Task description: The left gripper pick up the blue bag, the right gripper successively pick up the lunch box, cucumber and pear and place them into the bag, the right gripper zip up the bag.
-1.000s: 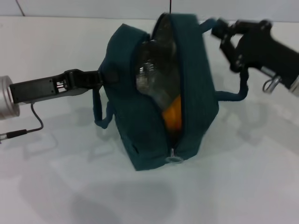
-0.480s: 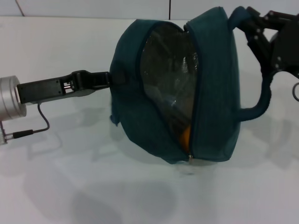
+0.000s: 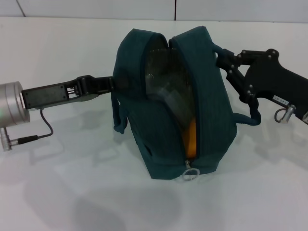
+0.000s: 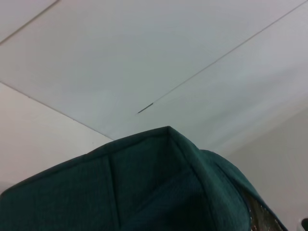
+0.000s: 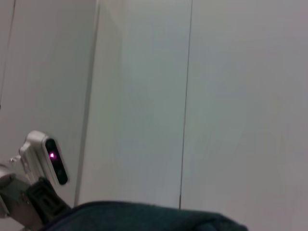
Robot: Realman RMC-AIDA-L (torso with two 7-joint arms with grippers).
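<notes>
The blue bag (image 3: pixel 166 103) stands upright on the desk (image 3: pixel 72 192), held between both arms. The left pincer (image 3: pixel 111 83) is closed on the bag's left side panel near the top. The right pincer (image 3: pixel 222 58) is closed on the strap (image 3: pixel 243 115) at the bag's upper right.

The zip opening runs from the top of the bag down its front face; it gapes wide at the top and narrows toward the bottom. A clear lunch box (image 3: pixel 166 77) and something orange (image 3: pixel 191 139) show inside. The zipper pull (image 3: pixel 191 173) hangs at the bottom front end of the opening, low and toward the camera.

Judgement: the pull lies well below and forward of the right pincer, which is the nearer arm. Closing requires travel along the opening's long axis, upward from the pull.
</notes>
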